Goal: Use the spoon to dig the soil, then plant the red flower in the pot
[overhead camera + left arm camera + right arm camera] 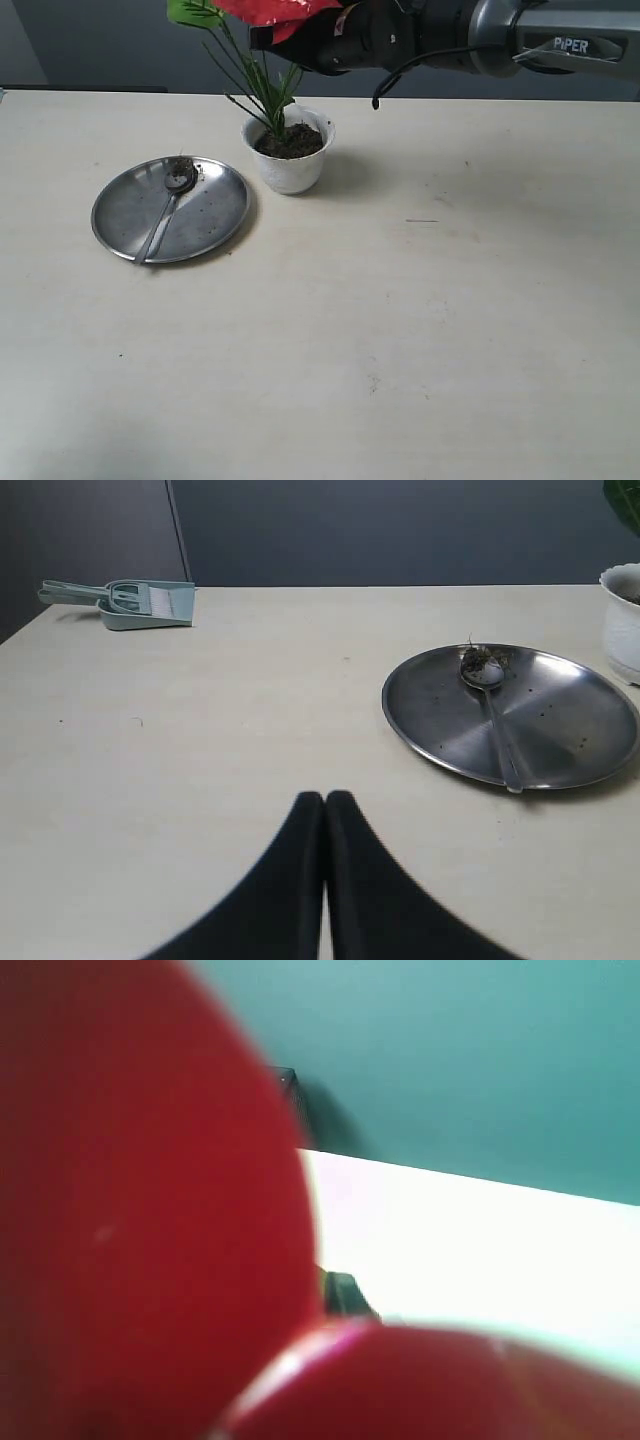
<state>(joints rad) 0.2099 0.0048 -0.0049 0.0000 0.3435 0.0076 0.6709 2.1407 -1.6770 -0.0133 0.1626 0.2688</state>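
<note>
The red flower stands in the soil of the pot, near the table's far edge. The right gripper, its arm stretched level above that edge, seems clamped on it just under the bloom, which hides the fingertips. The left gripper hangs low over the table, jaws pressed together.
</note>
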